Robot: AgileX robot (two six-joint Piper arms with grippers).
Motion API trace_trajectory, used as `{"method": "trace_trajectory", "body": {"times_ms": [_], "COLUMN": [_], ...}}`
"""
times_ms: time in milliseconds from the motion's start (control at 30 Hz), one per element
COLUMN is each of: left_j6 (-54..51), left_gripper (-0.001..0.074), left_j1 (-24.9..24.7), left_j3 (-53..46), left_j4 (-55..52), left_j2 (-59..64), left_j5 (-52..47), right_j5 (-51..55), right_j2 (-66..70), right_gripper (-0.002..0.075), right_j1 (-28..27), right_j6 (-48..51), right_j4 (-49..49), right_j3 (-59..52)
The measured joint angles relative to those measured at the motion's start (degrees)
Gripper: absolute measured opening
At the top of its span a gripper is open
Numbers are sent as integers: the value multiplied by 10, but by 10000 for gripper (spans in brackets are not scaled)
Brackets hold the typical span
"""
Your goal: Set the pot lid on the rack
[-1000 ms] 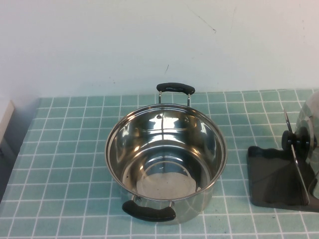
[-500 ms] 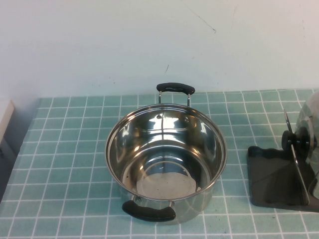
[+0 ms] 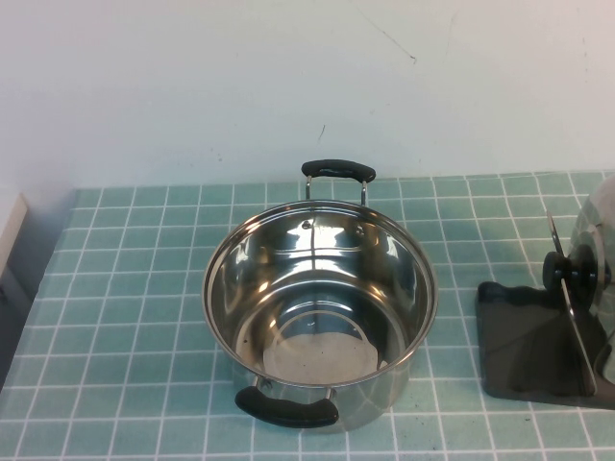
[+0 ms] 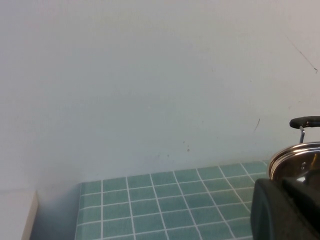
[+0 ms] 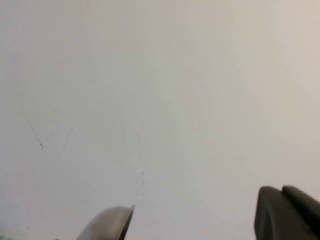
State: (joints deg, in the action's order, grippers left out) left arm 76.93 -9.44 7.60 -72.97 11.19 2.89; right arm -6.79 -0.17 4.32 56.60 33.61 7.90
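Observation:
The pot lid (image 3: 600,245) stands on edge at the far right of the high view, partly cut off by the frame. Its black knob (image 3: 562,272) faces left against the thin wire divider (image 3: 569,312) of the dark grey rack (image 3: 519,341). A shiny curved edge, likely the lid's rim (image 5: 107,225), shows in the right wrist view. Neither arm shows in the high view. My left gripper (image 4: 280,186) is shut and empty, left of the pot. My right gripper (image 5: 281,192) is shut and empty, facing the wall.
An open steel pot (image 3: 319,307) with two black handles stands mid-table on the green tiled surface; its rim (image 4: 295,157) shows in the left wrist view. A pale wall runs behind. The table's left edge is near a beige object (image 3: 10,226).

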Motion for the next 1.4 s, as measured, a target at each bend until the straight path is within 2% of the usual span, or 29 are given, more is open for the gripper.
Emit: {"method": "trace_trajectory", "body": {"times_ms": [100,300,467,567,800,1033,1167,1400], "left_j6": [0,1,1,1,1,0,0,0], "left_gripper": [-1,-1,-2,-1,-2,-1,-1,-1], "left_j1": [0,0,0,0,0,0,0,0], "left_j3": [0,0,0,0,0,-1,-1,-1], "left_j4": [0,0,0,0,0,0,0,0], "left_j2": [0,0,0,0,0,0,0,0], "left_j5": [0,0,0,1,1,2,3,3], "right_j5": [-26,21,208,267,279,280,281,282], "right_j2": [-3,-6,-6,-6,-6,-6,-6,-6], "right_gripper": [-1,-1,-1,-1,-1,-1,-1,-1], "right_j1": [-14,-49,-65,-67,-68,-47,-24,-22], "right_j6": [-159,-281,-428,-488,-592,-642,-660,-663], "right_j4": [-105,-176,-277,-336,-371,-408,-439,-458], "right_j3": [-41,-93,-95,-93,-91,-91,-91,-91]}}
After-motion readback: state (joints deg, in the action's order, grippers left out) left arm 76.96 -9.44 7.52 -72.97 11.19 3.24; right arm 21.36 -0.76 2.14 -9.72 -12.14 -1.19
